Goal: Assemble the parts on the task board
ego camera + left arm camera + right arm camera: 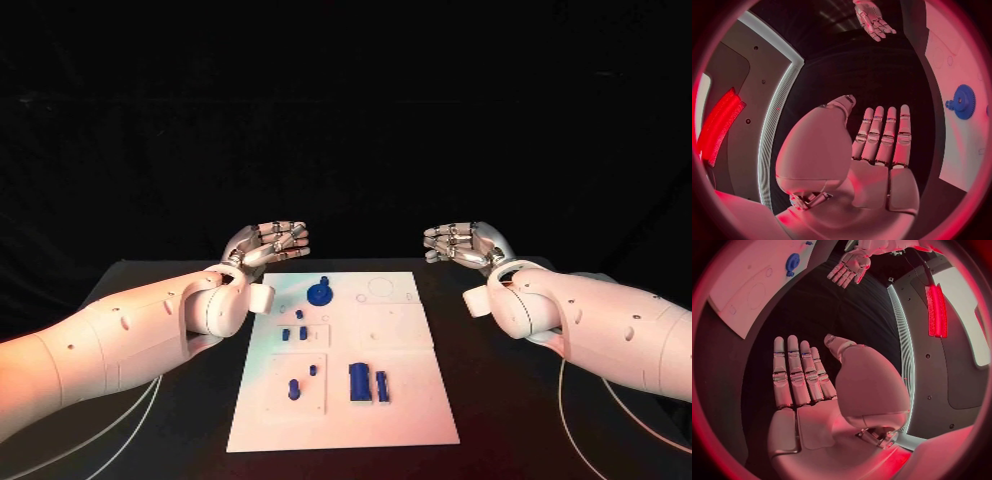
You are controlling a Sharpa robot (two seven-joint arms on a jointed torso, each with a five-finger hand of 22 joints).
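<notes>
**Both my hands held empty at the far end of the board**

I am looking down at a black table (173, 420) with the white task board (346, 400) lying lengthwise in front of me. My left hand (268, 243) is raised near the board's far left corner and my right hand (464, 243) near its far right corner. Both are turned on edge, thumb side up, fingers straight and side by side, holding nothing; the wrist views show the same flat, empty palms.

On the board, a blue gear (320, 294) sits near the far end, with what looks like a small peg rising from it. Two small blue pieces (293, 333) lie in the middle left. Nearer me are a small blue part (294, 389) and two upright blue blocks (366, 382). To the right of the gear I can make out faint round outlines, apparently bare seats.

I judge that no step is in hand: neither hand touches a part. This could fit hands parked ahead of a pick or drawn back after placing one; whether the parts are seated or loose I cannot tell.
</notes>
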